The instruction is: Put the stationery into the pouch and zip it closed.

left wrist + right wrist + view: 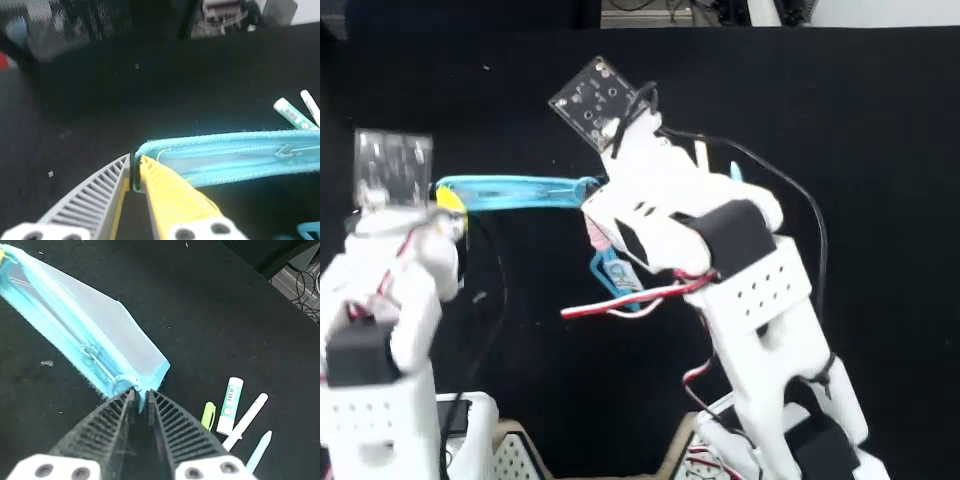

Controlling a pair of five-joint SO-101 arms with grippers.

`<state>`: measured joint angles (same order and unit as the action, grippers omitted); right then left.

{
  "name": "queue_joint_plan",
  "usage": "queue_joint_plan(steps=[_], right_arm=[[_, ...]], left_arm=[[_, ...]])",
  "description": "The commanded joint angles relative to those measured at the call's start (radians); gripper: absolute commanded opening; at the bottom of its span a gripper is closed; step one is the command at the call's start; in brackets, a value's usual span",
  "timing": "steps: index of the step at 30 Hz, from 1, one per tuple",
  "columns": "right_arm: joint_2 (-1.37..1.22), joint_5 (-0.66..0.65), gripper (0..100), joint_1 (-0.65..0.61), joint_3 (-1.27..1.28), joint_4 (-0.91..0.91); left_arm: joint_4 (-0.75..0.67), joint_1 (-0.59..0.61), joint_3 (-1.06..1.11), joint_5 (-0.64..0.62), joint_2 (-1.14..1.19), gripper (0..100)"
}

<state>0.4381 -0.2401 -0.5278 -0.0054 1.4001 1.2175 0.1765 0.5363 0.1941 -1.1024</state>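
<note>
A turquoise pouch (515,192) hangs stretched between the two arms, zip side up. My left gripper (136,165), with one grey and one yellow finger, is shut on one end of the pouch (225,157); it is the left end in the high view, under that gripper (452,200). My right gripper (140,396) is shut on the other end of the pouch (100,335), right beside the zip slider (122,382); the high view has it (592,190) at the pouch's right end. Loose stationery lies on the cloth: a yellow-green marker (208,416), a white-and-green tube (230,405), a white pen (247,421) and a pale blue pen (259,452).
The table (820,100) is covered in black cloth. A blue-handled item (615,275) and a pinkish one (595,235) lie under the right arm's wrist. Red and white cables (620,305) trail from that arm. Open cloth lies behind the pouch.
</note>
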Motion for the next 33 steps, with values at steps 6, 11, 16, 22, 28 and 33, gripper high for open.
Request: queue_joint_plan(steps=[6,11,16,22,28,33], right_arm=[[-0.073,-0.012,1.1,0.051,-0.097,0.012],[-0.076,-0.012,1.1,0.051,-0.096,0.014],[-0.076,-0.012,1.1,0.051,-0.096,0.031],[-0.07,-0.012,1.1,0.051,-0.099,0.049],[-0.07,-0.006,1.1,0.051,-0.105,0.034],[-0.07,-0.011,1.1,0.051,-0.14,0.037]], left_arm=[[0.364,0.001,-0.584,-0.043,0.486,10],[0.466,0.008,-0.766,-0.058,0.686,16],[0.483,0.004,-0.869,-0.058,0.793,16],[0.499,0.002,-0.883,-0.061,0.83,9],[0.542,0.001,-0.889,-0.164,0.741,3],[0.543,0.002,-0.823,-0.176,0.594,3]])
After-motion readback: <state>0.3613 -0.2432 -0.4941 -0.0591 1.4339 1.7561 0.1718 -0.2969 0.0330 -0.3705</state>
